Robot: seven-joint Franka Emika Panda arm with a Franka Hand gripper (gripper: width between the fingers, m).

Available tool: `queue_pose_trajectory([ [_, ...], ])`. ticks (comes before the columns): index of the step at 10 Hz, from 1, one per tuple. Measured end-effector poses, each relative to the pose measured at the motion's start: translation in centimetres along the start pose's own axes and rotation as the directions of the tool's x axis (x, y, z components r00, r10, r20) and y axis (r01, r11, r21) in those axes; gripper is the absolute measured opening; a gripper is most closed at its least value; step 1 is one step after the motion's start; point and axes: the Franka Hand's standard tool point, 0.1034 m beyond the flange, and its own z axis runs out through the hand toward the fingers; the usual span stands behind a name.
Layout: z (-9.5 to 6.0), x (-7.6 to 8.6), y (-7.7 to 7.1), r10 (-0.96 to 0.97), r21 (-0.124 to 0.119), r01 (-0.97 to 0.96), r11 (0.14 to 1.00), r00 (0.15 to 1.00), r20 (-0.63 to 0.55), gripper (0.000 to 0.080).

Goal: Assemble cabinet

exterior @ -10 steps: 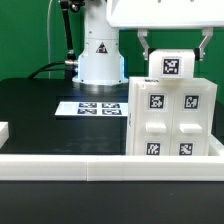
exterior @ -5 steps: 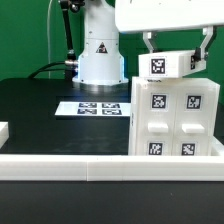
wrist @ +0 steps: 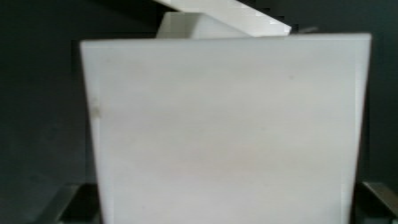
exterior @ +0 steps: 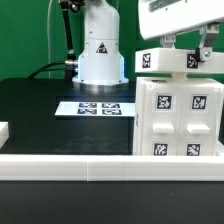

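Note:
The cabinet, a large white box with four small tagged panels on its face, stands on the black table at the exterior view's right. My gripper hangs just above it, shut on the small white tagged block, which sits at the cabinet's top edge. Whether the two touch I cannot tell. In the wrist view the block's plain white face fills the picture between my dark fingers, and my gripper is clamped on its sides. A white corner shows beyond it.
The marker board lies flat on the table in front of the arm's white base. A white rail runs along the table's front edge. A small white piece shows at the left edge.
The held block has turned and shifted slightly to the exterior view's right, showing a wider side. The cabinet's face has shifted a little to the right too.

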Motion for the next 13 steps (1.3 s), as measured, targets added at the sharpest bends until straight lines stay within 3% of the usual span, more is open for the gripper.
queue_pose_trajectory([
  [3, -0.03, 0.05, -0.13, 0.187, 0.018, -0.188, 0.982, 0.982, 0.042, 0.0564],
  [6, -0.03, -0.22, -0.26, 0.450, 0.010, -0.452, 0.892, 0.890, 0.082, 0.0564],
  [9, 0.02, -0.27, -0.33, 0.571, 0.001, -0.574, 0.819, 0.816, 0.091, 0.0564],
  [12, 0.03, -0.33, -0.34, 0.584, -0.001, -0.586, 0.810, 0.807, 0.092, 0.0564],
  [13, 0.00, -0.40, -0.37, 0.582, -0.001, -0.585, 0.811, 0.808, 0.093, 0.0726],
])
